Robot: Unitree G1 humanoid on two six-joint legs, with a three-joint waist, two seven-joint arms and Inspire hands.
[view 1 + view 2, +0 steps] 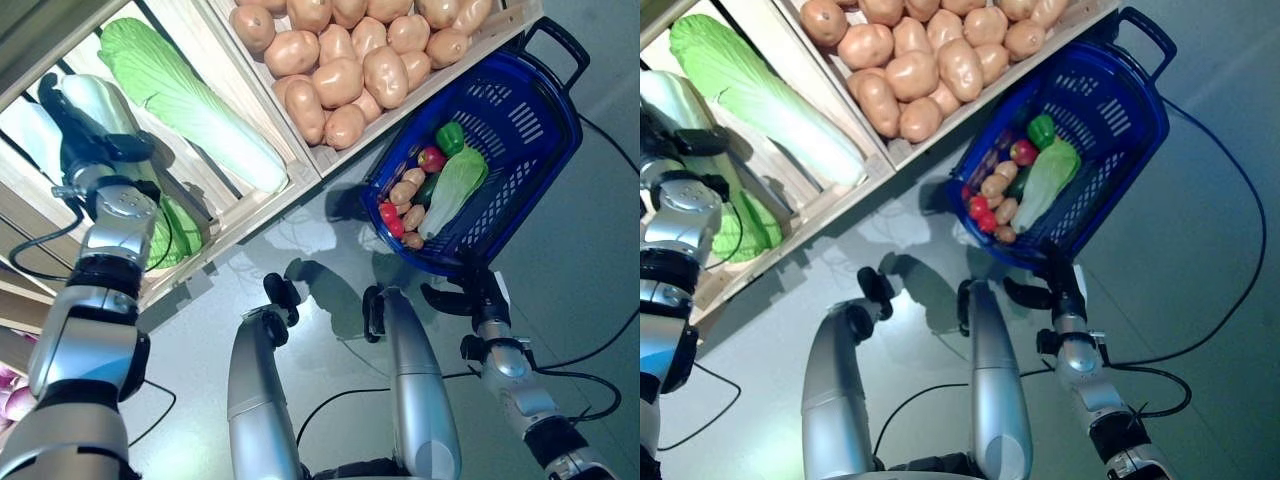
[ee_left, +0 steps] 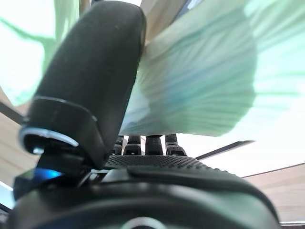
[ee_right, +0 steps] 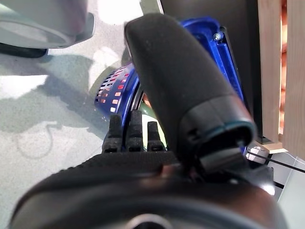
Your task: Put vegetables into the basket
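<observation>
On the wooden shelf (image 1: 250, 215) at upper left, the left hand (image 1: 75, 125) is open around a napa cabbage (image 1: 100, 105), which I judge must next be carried to the blue basket (image 1: 540, 130) gripped by the right hand (image 1: 470, 295).

Both eye views look steeply down from the head – one scene, slightly offset – sharing the crates (image 1: 300, 175), the basket (image 1: 545, 130) and the floor. The left wrist view sits very close behind its hand (image 2: 90, 90), facing a cabbage (image 2: 200, 81). The right wrist view looks past its hand (image 3: 186, 90) at the basket – equally near.

No legible text, labels or numbers anywhere.
</observation>
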